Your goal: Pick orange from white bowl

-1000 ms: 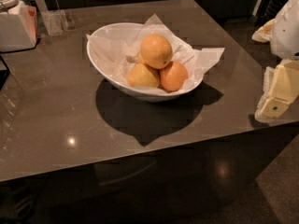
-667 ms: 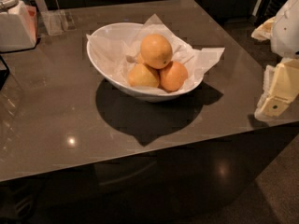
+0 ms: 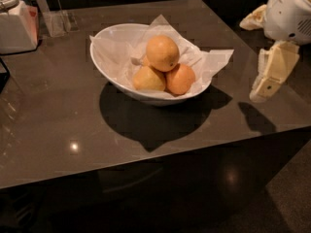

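The orange [image 3: 163, 53], the largest pale yellow-orange fruit, sits on top of the pile in the white bowl [image 3: 108, 67], which is lined with crumpled white paper [image 3: 214, 62]. A smaller yellowish fruit [image 3: 148, 79] and a deeper reddish-orange fruit [image 3: 180, 79] lie below it at the front. The cream-coloured gripper [image 3: 268, 77] hangs from the white arm [image 3: 291, 13] at the right, over the table's right edge. It is well to the right of the bowl and touches nothing.
The bowl stands on a dark glossy table [image 3: 58, 125]. A white boxy container [image 3: 17, 25] and a clear holder [image 3: 57, 22] stand at the back left. One finger of the gripper is at the back right. The table's front edge runs below the bowl.
The gripper and arm have moved a little left, toward the bowl. The bowl and fruit have not moved.
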`<state>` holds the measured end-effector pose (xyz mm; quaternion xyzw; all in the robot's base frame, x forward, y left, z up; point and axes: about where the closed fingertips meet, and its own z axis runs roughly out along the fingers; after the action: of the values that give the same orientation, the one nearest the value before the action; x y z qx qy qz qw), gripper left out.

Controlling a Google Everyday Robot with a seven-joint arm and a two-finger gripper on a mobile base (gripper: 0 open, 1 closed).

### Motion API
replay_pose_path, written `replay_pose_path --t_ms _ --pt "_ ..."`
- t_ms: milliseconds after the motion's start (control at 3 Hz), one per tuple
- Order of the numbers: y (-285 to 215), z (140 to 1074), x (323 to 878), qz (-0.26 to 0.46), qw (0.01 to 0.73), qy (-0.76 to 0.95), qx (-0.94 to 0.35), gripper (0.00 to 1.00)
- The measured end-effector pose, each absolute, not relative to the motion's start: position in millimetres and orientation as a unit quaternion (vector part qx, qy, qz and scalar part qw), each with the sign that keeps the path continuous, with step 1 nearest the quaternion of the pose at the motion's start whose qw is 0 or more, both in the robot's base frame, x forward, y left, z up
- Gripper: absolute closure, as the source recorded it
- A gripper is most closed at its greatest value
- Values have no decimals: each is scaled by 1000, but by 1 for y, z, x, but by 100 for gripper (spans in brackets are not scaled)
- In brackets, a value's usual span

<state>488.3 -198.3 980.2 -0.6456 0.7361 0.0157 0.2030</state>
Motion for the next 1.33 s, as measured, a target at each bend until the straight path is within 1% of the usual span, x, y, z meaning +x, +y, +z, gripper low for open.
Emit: replay_pose_path --t_ms 667,1000,1333 --pt "-155 991 559 84 254 672 -690 0" --pt "-153 996 566 80 266 671 -688 0" --pt "-143 982 577 110 274 668 -683 0"
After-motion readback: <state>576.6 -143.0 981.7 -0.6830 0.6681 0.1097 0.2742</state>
